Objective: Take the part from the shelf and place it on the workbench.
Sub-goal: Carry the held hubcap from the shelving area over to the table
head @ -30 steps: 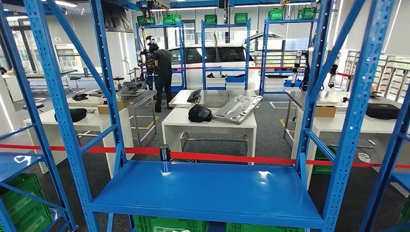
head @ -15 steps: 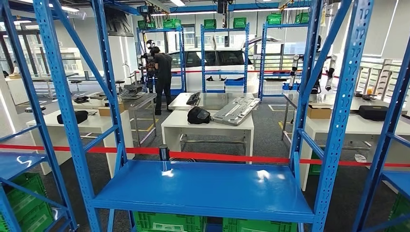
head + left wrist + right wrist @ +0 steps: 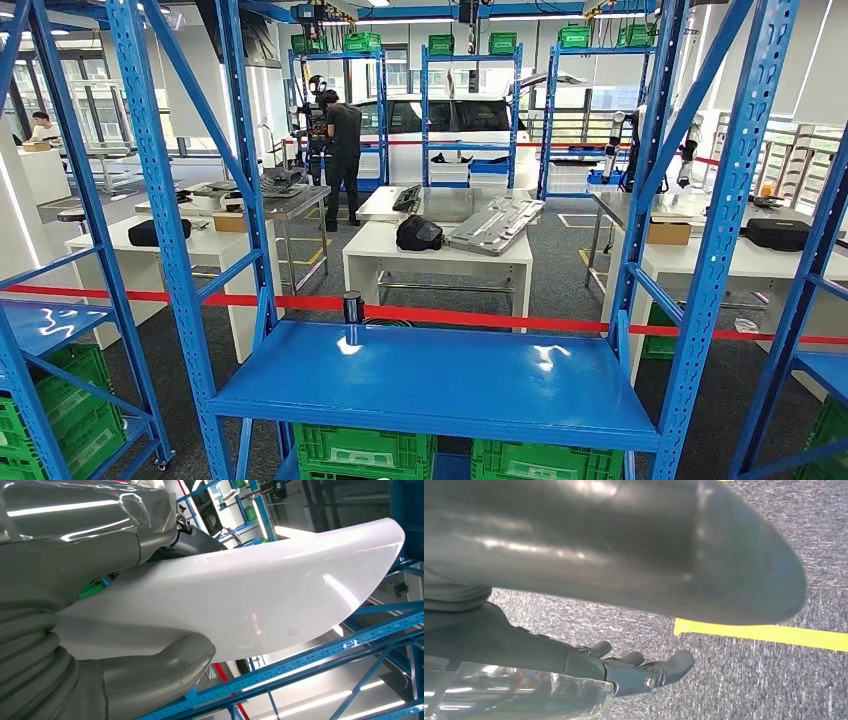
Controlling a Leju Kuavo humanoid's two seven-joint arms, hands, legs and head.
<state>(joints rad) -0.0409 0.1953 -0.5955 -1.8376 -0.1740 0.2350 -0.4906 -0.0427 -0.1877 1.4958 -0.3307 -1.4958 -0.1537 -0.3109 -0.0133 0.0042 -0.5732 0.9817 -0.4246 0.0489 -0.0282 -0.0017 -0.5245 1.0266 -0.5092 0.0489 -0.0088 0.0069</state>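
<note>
In the left wrist view my left hand (image 3: 75,545) grips a smooth white curved part (image 3: 250,595), the thick thumb (image 3: 150,680) pressed to one face and the fingers on the other. Blue shelf rails run behind the part. In the right wrist view my right hand (image 3: 574,665) hangs over grey carpet with its fingers (image 3: 644,670) apart and nothing in them. The head view faces a blue shelf (image 3: 440,385) whose middle level is bare except for a small black cylinder (image 3: 352,305) at its back edge. A white workbench (image 3: 440,255) stands beyond it.
Blue uprights (image 3: 165,240) (image 3: 715,240) frame the shelf, with green crates (image 3: 350,450) below. Red tape (image 3: 560,322) stretches behind it. The workbench carries a grey metal panel (image 3: 495,225) and a black bag (image 3: 418,234). A person (image 3: 342,155) stands far back, and a yellow floor line (image 3: 764,632) crosses the carpet.
The whole head picture has shifted a little between the frames, so the camera has moved. The shelf and benches themselves stay where they are.
</note>
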